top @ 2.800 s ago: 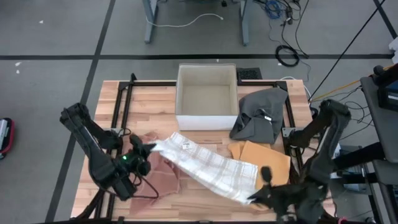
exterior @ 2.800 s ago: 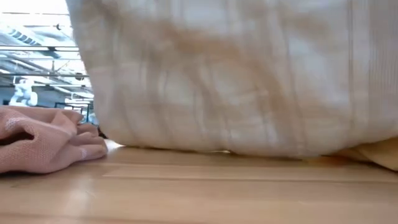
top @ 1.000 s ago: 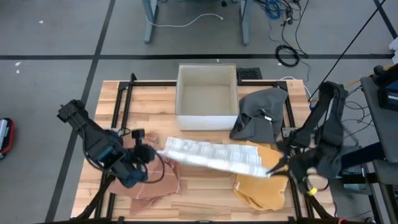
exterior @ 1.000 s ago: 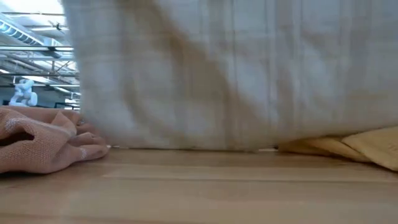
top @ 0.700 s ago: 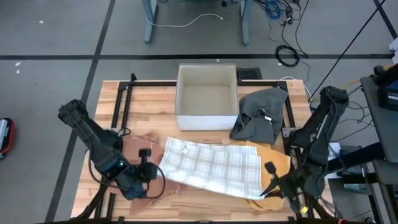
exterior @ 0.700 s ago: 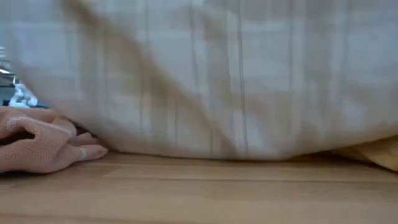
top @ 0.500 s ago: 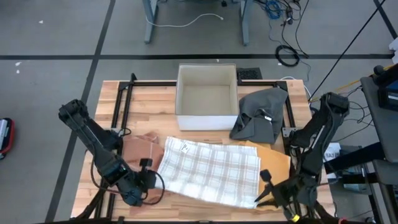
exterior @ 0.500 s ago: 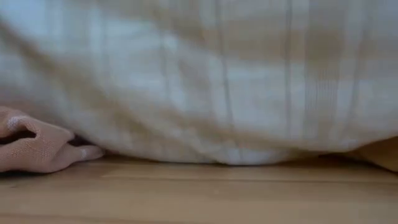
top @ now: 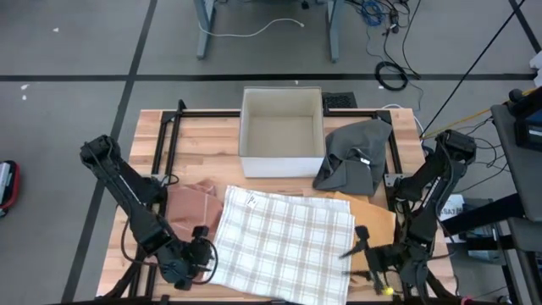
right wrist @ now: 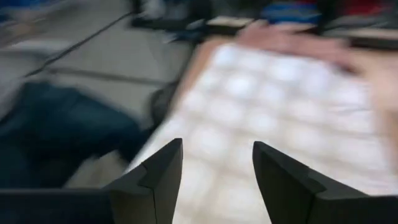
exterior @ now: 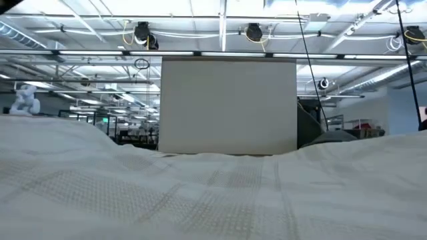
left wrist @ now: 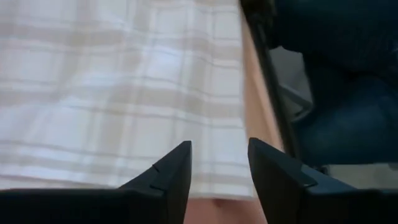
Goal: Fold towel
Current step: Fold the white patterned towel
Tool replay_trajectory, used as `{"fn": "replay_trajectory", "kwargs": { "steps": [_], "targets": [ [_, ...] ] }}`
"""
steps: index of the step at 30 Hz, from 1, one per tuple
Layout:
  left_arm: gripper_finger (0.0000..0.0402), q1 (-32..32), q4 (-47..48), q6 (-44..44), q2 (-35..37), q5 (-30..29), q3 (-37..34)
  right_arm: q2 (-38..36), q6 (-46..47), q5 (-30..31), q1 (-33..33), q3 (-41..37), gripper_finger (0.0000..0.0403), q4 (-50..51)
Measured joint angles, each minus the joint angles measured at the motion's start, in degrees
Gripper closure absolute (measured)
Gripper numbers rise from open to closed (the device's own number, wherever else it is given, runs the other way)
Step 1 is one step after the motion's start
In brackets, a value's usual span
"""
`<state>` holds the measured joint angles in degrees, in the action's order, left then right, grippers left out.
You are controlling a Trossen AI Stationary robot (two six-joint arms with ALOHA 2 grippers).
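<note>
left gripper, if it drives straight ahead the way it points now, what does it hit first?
Probably the plaid towel. The left gripper is open at the towel's near edge, aimed across the cloth. Depth is unclear; it may skim just above it.

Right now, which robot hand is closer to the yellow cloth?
The right hand: it hovers at the yellow cloth's front edge. The left hand is across the checked towel, beside the pink cloth.

Even, bright light on my overhead feed, soft shadows only. Low view: ceiling lamps (exterior: pixel 253 31) glare along the top, and the towel (exterior: pixel 200 193) fills the bottom, out of focus up close. Left wrist feed looks soft; right wrist feed is smeared with blur throughout.
</note>
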<state>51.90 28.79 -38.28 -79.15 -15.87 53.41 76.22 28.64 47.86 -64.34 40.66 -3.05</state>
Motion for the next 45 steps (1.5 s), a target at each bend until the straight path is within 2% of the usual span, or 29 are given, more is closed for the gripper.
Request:
{"fn": "replay_trajectory", "kwargs": {
  "steps": [2, 4, 8, 11, 13, 19, 23, 26, 35, 41, 45],
  "targets": [
    [0.0237, -0.74, 0.71, 2.94, 0.0, -3.81, 0.0, -0.06, 1.55, 6.89, 0.3, 0.0, 0.0227, 1.28],
    [0.0237, -1.84, 2.47, 6.29, 0.0, -10.15, 0.0, -0.06, 2.88, 10.9, 1.43, 0.0, 0.0234, 2.85],
    [0.0237, -5.39, 4.94, 10.45, 0.02, -25.75, -0.63, 0.21, 8.38, 9.19, 5.67, 0.0, 0.0245, 7.65],
    [0.0237, -9.97, 2.03, 13.77, 0.0, -28.93, -2.18, 0.27, 14.86, 6.12, 8.63, 0.0, 0.0251, 12.76],
    [0.0237, -13.31, -2.16, 16.6, 0.0, -26.67, -3.35, 0.27, 20.28, 4.11, 10.14, 0.0, 0.0253, 16.98],
    [0.0237, -22.37, -18.15, 27.36, 0.0, -14.27, -8.39, 0.27, 36.8, -2.07, 13.36, 0.0, 0.0259, 32.88],
    [0.0237, -27.96, -27.03, 32.79, 0.0, -3.07, -11.65, -0.81, 42.26, -9.71, 15.94, 0.0, 0.0259, 39.29],
    [0.0237, -31.54, -31.22, 35.1, 0.0, 3.34, -13.08, -2.47, 42.89, -15.15, 18.27, 0.0, 0.0259, 41.42],
    [0.0237, -38.07, -33.61, 42.45, -0.74, 10.43, -14.24, -7.14, 44.28, -27.47, 23.96, 0.0, 0.0259, 48.08],
    [0.0237, -40.13, -34.02, 46.87, -4.14, 11.19, -14.25, -7.23, 44.35, -31.39, 26.05, 0.0, 0.0259, 50.47],
    [0.0237, -41.2, -34.89, 48.93, -7.05, 11.19, -14.25, -7.23, 44.44, -31.77, 27.03, 0.0, 0.0259, 52.35]
  ]
}}
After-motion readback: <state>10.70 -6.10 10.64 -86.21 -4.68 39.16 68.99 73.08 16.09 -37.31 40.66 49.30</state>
